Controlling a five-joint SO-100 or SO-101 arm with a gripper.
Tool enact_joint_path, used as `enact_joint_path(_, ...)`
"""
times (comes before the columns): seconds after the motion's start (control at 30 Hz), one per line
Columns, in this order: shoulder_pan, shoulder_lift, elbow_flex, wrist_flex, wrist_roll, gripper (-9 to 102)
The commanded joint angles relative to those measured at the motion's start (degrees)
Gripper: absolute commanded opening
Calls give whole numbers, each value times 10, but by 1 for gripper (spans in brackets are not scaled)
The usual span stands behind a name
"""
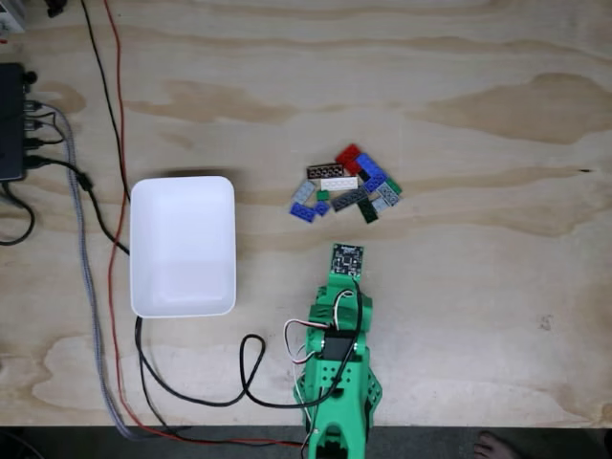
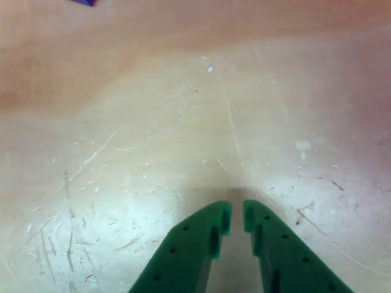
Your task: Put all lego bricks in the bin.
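A pile of lego bricks (image 1: 346, 186), red, blue, green, grey, white and dark, lies on the plywood table right of centre in the fixed view. The white bin (image 1: 183, 239) sits to their left with nothing in it. The green arm (image 1: 337, 354) is folded at the bottom, its wrist board (image 1: 346, 258) just below the pile. In the other view my gripper (image 2: 237, 217) hovers over bare wood, its green fingers (image 2: 195, 250) nearly together with nothing between them. A blue brick corner (image 2: 82, 2) peeks in at the top edge.
Black, red and braided cables (image 1: 105, 239) run down the left side and loop below the bin. A black box (image 1: 11, 120) sits at the left edge. The table's front edge (image 1: 478, 426) crosses the bottom, with a person's foot (image 1: 497, 445) beyond it.
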Motion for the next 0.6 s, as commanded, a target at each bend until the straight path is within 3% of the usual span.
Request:
enact_joint_path(0.0,4,-4,-4,12,-3,0)
enact_joint_path(0.33,-1,-4,-4,12,2,0)
enact_joint_path(0.4,-13,-24,-21,-26,54,0)
enact_joint_path(0.47,-22,-163,-83,-149,153,0)
enact_joint_path(0.57,-40,-433,-250,-196,273,2)
